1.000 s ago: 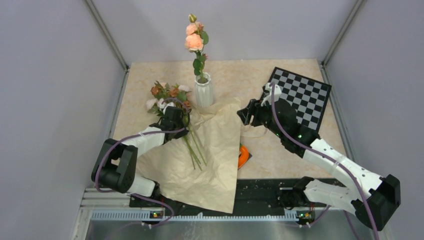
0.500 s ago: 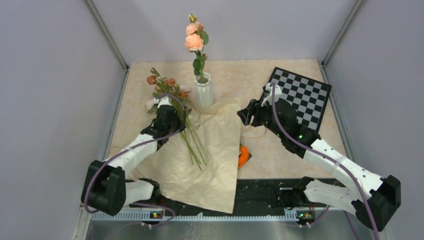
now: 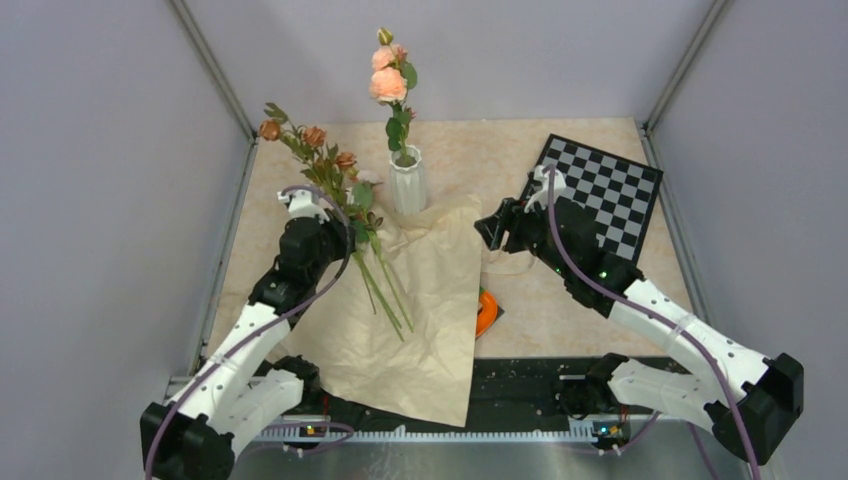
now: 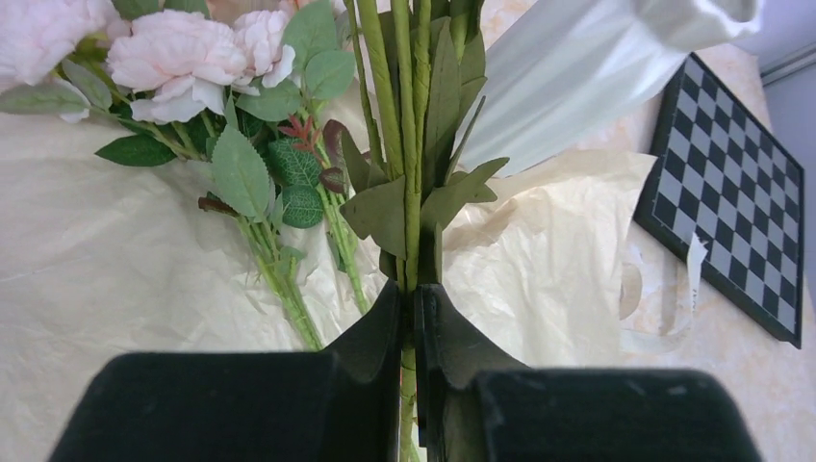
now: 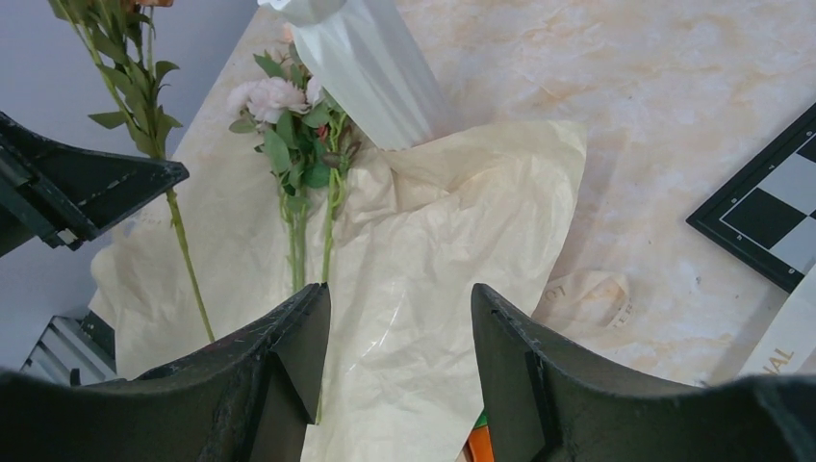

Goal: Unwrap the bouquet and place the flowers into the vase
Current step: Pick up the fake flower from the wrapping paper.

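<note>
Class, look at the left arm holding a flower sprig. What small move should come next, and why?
Probably swing the sprig rightward toward the vase, tipping it upright: the left gripper is shut on its stems, its heads lean left of the vase, which holds only one peach rose stem.

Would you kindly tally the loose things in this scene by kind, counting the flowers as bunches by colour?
Vase: 1
Peach flower bunch: 1
Rust flower bunch: 1
Pink flower bunch: 1
Paper sheet: 1
Ribbon: 1
Checkerboard: 1
Orange ring: 1
Total: 8
</note>
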